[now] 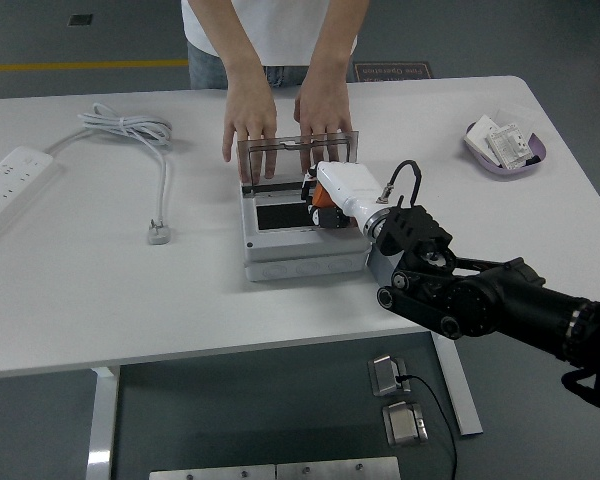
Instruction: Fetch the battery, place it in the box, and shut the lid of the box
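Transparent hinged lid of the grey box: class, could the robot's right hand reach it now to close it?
Probably yes: the right hand is beside the upright lid, but holds the orange battery, and a person's hands steady the lid.

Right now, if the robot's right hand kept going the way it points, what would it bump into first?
Probably the grey plastic box: the right hand, holding the orange battery, points down-left into its open top. Depth is unclear.
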You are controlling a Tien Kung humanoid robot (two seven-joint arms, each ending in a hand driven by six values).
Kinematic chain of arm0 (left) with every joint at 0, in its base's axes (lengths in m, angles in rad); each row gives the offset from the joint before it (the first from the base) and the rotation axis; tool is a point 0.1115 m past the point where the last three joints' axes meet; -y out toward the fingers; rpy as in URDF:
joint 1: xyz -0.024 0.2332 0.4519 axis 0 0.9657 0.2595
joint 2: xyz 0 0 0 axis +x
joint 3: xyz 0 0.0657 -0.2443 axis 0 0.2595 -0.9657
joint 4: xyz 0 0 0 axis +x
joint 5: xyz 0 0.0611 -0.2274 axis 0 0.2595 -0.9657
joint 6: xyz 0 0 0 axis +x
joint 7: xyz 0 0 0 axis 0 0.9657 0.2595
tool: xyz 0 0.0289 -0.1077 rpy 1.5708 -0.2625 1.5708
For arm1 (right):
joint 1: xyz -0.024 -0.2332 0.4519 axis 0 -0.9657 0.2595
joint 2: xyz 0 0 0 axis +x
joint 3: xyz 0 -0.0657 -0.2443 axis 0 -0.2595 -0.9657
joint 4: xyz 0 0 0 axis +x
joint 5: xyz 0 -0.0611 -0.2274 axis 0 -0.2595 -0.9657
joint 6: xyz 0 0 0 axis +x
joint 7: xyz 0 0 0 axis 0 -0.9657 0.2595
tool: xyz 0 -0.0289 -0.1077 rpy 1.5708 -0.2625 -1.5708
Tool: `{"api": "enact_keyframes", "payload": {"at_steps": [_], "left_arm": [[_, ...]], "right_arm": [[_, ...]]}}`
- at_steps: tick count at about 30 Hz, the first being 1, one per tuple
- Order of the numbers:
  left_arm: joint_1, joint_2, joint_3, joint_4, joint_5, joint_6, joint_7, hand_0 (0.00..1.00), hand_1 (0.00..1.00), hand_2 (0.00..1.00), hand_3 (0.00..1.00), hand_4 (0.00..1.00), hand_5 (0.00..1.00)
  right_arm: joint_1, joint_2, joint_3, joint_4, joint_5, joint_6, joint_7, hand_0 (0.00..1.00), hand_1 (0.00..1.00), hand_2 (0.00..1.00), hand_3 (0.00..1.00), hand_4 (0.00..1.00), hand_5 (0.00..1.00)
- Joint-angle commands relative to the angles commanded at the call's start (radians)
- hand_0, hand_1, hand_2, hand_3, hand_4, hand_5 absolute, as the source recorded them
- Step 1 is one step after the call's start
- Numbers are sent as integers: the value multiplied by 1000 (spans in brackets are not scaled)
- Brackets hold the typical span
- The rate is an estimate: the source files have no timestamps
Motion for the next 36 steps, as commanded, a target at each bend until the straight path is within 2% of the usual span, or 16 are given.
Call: {"api": "enact_keyframes", "payload": {"at_steps": [5,6,11,23,24,29,30,35,36], "left_arm": [[-4,-2,2,0,-3,0,-1,571,639,594,599,626,144],[-5,-2,3,0,-4,0,-1,571,639,594,599,623,149],[-9,-4,6,1,-7,0,-3,571,639,594,599,623,149],[-12,-5,14,2,-14,0,-7,571,638,594,599,623,152],[-13,-5,14,2,-14,0,-7,570,638,593,598,624,156],[-14,-5,13,2,-13,0,-8,570,638,593,598,624,156],[-14,-5,14,2,-14,0,-8,570,638,593,599,624,155],[-16,-6,13,2,-13,0,-7,570,638,593,599,624,155],[-17,-7,13,2,-13,0,-7,570,638,593,599,624,155]], "right_arm": [[8,14,-14,-5,18,-4,22,138,251,258,263,2,2],[9,16,-17,-5,25,-5,32,166,228,230,265,2,2],[17,22,-32,-8,61,-4,91,166,228,230,265,2,2],[23,23,-50,-26,92,33,169,163,232,233,258,2,2],[24,23,-51,-27,91,34,173,210,275,319,416,182,53],[24,25,-54,-29,81,27,193,210,275,319,416,182,53],[25,25,-53,-28,80,25,198,279,350,441,606,366,183],[28,25,-54,-29,78,10,222,279,350,441,606,366,183],[28,25,-54,-29,78,7,226,584,632,636,819,807,399]]}}
